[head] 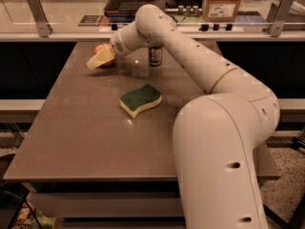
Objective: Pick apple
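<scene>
While the tool (96, 61) sits right against the apple (98, 47) at the worktop's (71, 128) far left, its grip can't be made out, so this looks like the grasp step, next needing a firm close and straight lift.

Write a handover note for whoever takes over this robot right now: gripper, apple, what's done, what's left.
Gripper: at the far left part of the table, right against the apple and covering its front.
Apple: far left, left of the can, seemingly resting on the table.
Sponge: mid-table, clear of the gripper.
Done: the gripper is at the apple.
Left: close the gripper, then lift the apple.
</scene>
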`<state>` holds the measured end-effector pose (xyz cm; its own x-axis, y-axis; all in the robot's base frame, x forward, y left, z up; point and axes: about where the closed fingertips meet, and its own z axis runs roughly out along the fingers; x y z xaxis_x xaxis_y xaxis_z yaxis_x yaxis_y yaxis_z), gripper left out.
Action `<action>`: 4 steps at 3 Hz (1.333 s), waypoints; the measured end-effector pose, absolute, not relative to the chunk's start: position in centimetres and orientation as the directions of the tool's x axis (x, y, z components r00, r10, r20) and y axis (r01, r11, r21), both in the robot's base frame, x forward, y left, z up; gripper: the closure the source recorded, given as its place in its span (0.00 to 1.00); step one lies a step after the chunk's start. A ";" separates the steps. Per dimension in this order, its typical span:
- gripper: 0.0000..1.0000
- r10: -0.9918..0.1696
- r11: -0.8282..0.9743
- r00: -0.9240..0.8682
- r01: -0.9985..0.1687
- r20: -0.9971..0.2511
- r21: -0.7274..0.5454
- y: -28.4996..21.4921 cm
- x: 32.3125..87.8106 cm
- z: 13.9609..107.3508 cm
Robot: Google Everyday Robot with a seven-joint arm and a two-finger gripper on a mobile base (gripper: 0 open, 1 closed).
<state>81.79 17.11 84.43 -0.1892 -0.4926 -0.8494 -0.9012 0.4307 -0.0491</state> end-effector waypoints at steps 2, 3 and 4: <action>0.18 -0.487 0.408 -0.188 -0.913 -0.853 -0.031 18.4 82.0 83.4; 0.41 -0.488 0.404 -0.189 -0.914 -0.852 -0.028 18.7 81.9 83.2; 0.65 -0.490 0.401 -0.190 -0.916 -0.851 -0.026 19.0 81.8 83.0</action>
